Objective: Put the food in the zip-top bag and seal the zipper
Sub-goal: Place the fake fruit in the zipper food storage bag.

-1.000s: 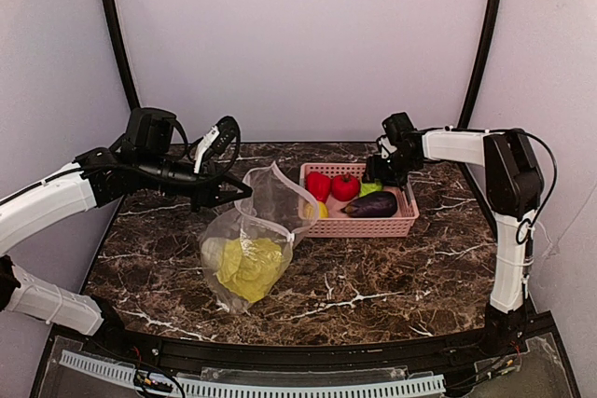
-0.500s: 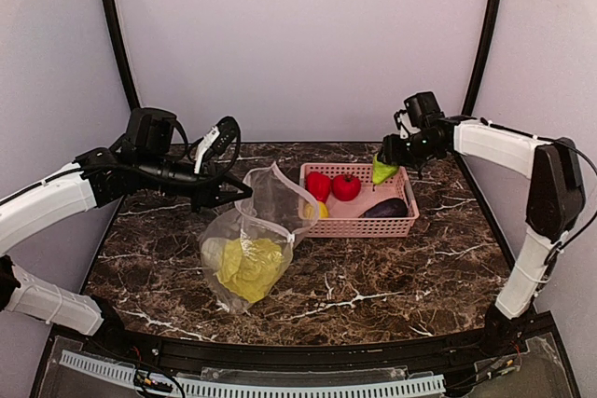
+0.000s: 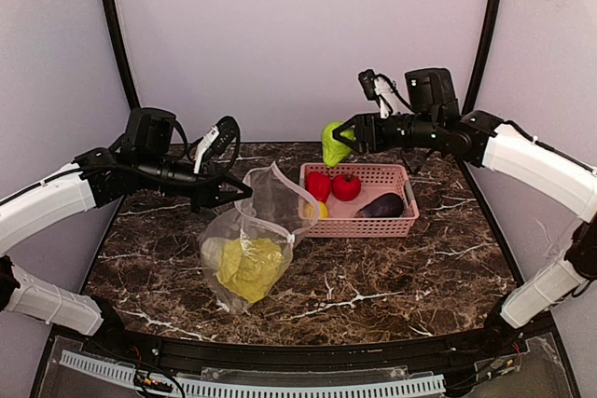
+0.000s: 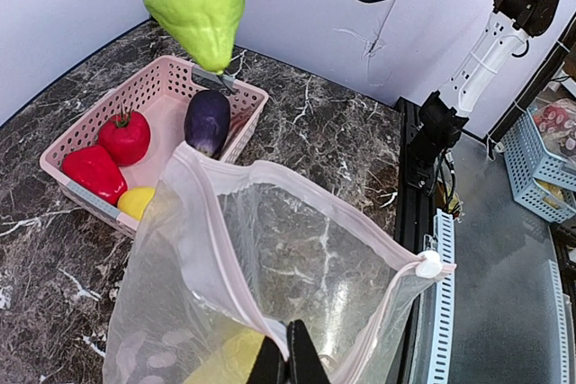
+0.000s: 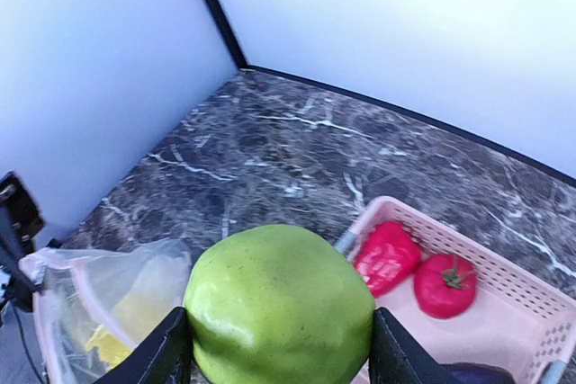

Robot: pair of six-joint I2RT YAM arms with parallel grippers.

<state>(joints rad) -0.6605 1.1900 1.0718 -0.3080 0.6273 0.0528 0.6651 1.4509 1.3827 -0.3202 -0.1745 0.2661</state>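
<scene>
The zip-top bag [image 4: 297, 258] is the biggest thing I'm working with. My left gripper [image 4: 288, 361] has its fingers pressed together on the near lip, pinching the plastic and lifting it so the mouth gapes open just ahead of the fingertips. The zipper [image 4: 225, 173] runs round that open mouth, unsealed, and its small white slider [image 4: 430, 264] sits at the far corner from the pinch. Beyond the bag mouth from those fingers is the pink basket [image 3: 364, 226], with the bag's far lip at or overlapping its near end. The yellow-green cabbage [image 3: 250, 267] is already inside the bag, low down beneath the left fingers.

My right gripper [image 5: 279, 339] is up in the air with its fingers spread around a green pear-shaped piece [image 3: 333, 144], one finger on either flank, so that piece is held. It hangs off the bag-side end of the basket, and the bag mouth is below it and further toward the left arm. Below the right fingers, the purple eggplant [image 4: 207, 120], red bell pepper [image 4: 93, 171], tomato [image 4: 124, 137] and a small yellow piece [image 4: 141, 201] lie in the basket.

So I judge this as mid-loading — one item bagged, one in transit, four to go, and the sealing not begun. Next I need to carry the green piece across until it sits squarely over the opening, lower it between the lips, then release. The left pinch has to hold the mouth wide, or the piece could catch the floppy rim and fold it shut.
</scene>
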